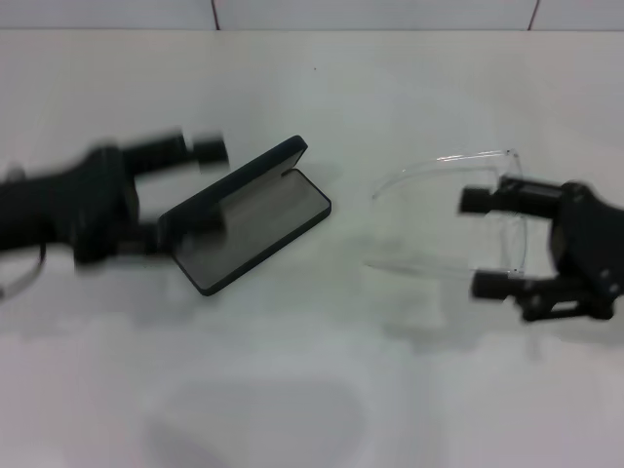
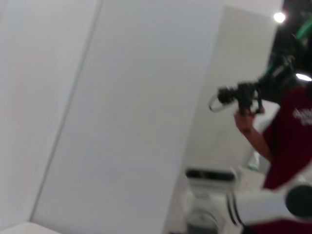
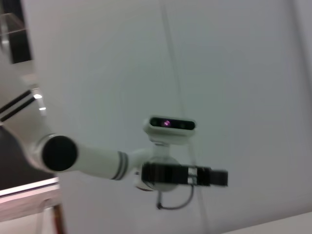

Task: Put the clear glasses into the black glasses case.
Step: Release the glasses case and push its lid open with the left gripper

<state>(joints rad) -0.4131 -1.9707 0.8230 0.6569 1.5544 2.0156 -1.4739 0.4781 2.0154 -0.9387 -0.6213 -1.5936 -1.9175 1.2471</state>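
Clear glasses point(image 1: 458, 210) are sitting on the white table point(image 1: 312, 390) over on our right side, lens end pointing toward the right gripper point(image 1: 485, 244) and the two long see-through arms stretching out toward the middle of the table. Our right gripper is in the air well above them, fingers spread wide apart: one fingertip appears up near the upper arm of the frame, the other down by the lower arm, but the glasses lie on the table, well below them. Neither finger is actually touching the plastic.

Black glasses case point(image 1: 249, 219) is on our left half of the table, open, with the lid standing up along its far edge and the grey lining facing up. It's well apart from the glasses, with bare table between the two. Our left gripper point(image 1: 200, 185) is in the air, high above the table, fingers spread too: the upper one sits above and behind the lid, the lower one only overlaps the near-left end of the case in view. There's no contact there.

Wrist views aren't much help. Left wrist view mostly shows a pale wall point(image 2: 122, 122), with a person in a dark red shirt point(image 2: 287, 146) off to one side.
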